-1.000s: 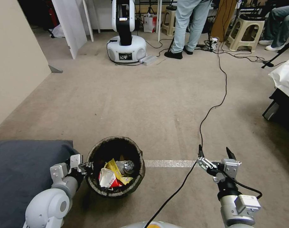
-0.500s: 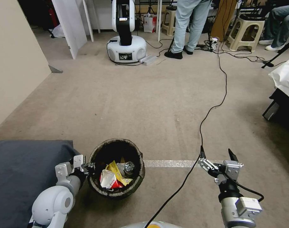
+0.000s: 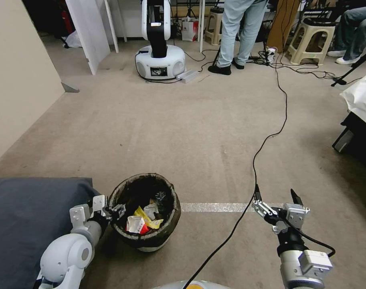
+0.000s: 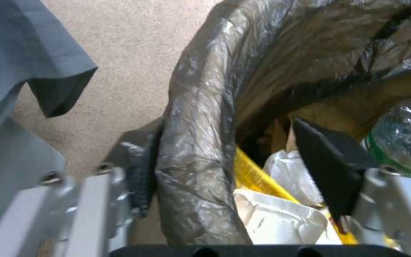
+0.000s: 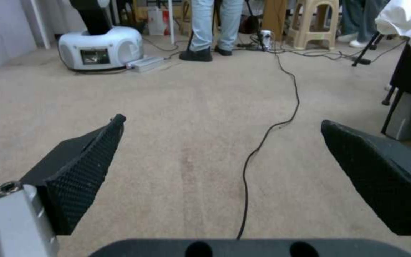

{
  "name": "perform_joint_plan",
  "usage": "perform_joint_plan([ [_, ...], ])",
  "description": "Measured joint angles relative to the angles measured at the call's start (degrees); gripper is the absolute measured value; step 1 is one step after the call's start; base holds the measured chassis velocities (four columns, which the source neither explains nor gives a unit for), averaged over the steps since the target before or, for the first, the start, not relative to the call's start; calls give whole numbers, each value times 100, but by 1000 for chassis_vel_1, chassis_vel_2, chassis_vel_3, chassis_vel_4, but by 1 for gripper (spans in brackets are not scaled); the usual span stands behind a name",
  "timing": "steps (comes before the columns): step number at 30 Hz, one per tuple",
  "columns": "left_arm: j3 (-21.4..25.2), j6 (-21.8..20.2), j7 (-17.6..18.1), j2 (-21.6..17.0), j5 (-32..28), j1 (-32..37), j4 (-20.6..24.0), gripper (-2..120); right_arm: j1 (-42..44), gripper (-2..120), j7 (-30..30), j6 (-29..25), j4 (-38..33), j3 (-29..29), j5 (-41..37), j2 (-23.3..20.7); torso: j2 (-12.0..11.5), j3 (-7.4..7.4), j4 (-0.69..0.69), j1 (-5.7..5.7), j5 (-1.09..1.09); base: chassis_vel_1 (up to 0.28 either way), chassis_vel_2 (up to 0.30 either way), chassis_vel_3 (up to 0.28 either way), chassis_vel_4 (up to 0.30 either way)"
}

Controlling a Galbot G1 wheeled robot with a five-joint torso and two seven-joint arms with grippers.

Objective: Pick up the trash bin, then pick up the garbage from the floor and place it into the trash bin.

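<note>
- Head view: the trash bin [image 3: 144,214], white with a dark bag folded over its rim, stands upright at the near left beside a dark grey cloth [image 3: 26,216]. The left gripper [image 3: 115,210] is opening around its near-left rim. Inside lie the garbage pieces: a red-and-white carton [image 3: 135,225], a yellow wrapper [image 3: 150,221] and white tissue [image 3: 151,208]. The right gripper [image 3: 276,196] hangs well apart to the right, spread wide and holding nothing, above the carpet [image 3: 199,128] and close to a black cable [image 3: 258,154].
- Left wrist view: the bag-covered rim [image 4: 201,142] runs between the two fingers (one pad [image 4: 326,160] inside the bin, the other outside), no longer pinched. Yellow wrapper [image 4: 255,173] and white paper [image 4: 282,221] lie just beside the inner pad.
- Right wrist view: both black pads [image 5: 84,171] stand far apart over bare carpet [image 5: 186,107], the cable [image 5: 262,142] running between them.
</note>
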State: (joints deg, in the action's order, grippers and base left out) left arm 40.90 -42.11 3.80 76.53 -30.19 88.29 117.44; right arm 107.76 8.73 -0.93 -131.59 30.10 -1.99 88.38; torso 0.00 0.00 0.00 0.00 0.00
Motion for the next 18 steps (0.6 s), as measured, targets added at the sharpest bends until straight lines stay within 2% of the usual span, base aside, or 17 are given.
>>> perform_joint_plan([
  [1, 0, 0, 0, 0, 0, 0, 0, 71, 0, 100, 0, 0, 0, 0, 0, 0, 0, 0, 0, 0, 0, 0, 0, 0, 0],
  [3, 27, 0, -1, 5, 1, -1, 17, 81, -2, 100, 0, 21, -12, -7, 3, 2, 0, 0, 0, 0, 0, 0, 0, 0, 0],
  [5, 42, 0, -1, 6, 2, -1, 41, 84, -5, 100, 0, 31, -19, -10, 4, 2, 0, 0, 0, 0, 0, 0, 0, 0, 0],
  [8, 94, -1, -1, 6, -17, 6, 140, 97, -12, 100, 0, 69, -37, -26, 4, 2, 0, 0, 0, 0, 0, 0, 0, 0, 0],
  [15, 231, 12, -9, -1, -15, 110, 426, 100, -13, 100, -1, 101, -55, -51, -3, -30, 0, 0, 0, 0, 0, 0, 0, 0, 0],
  [17, 253, 96, -47, -7, 53, 145, 459, 100, -13, 100, -1, 102, -55, -51, -6, -36, 0, 0, 0, 0, 0, 0, 0, 0, 0],
  [18, 286, 282, -124, -15, 172, 198, 495, 100, -14, 100, -1, 103, -55, -51, -9, -45, 0, 0, 0, 0, -1, 0, 0, 0, 0],
])
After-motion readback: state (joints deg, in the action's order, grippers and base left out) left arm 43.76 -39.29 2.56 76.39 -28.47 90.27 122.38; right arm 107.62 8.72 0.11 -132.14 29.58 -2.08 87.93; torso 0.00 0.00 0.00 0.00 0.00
